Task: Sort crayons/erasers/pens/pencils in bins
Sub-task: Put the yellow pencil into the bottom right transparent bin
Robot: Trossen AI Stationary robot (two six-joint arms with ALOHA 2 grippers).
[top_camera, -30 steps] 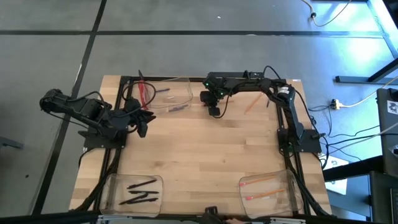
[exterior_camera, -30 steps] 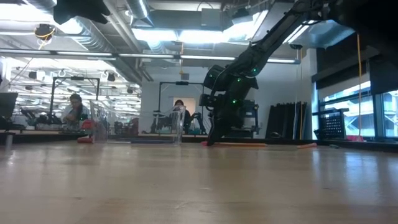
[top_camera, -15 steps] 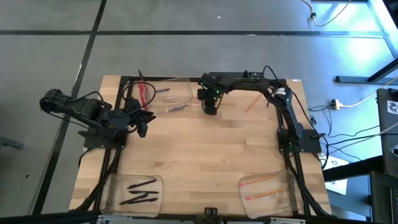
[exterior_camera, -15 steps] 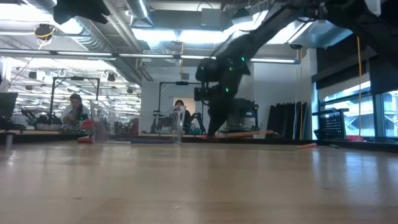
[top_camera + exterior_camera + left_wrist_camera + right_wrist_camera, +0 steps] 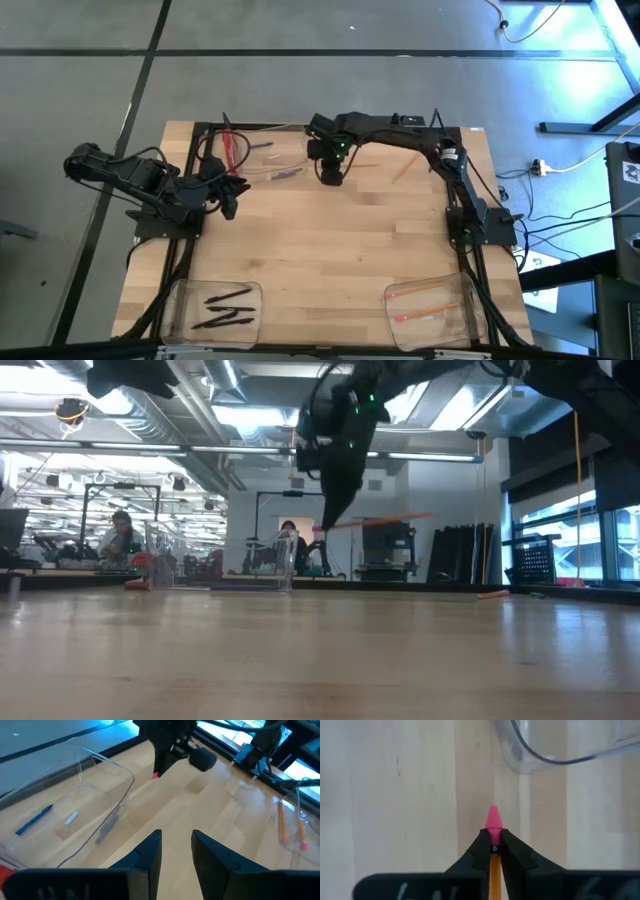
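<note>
Reaching over table, right claw — gripping pencil

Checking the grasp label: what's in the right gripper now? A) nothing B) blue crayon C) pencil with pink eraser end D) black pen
C: the right gripper is shut on a pencil, whose pink eraser end pokes out past the fingertips; the low view shows it carried clear above the table.
</note>
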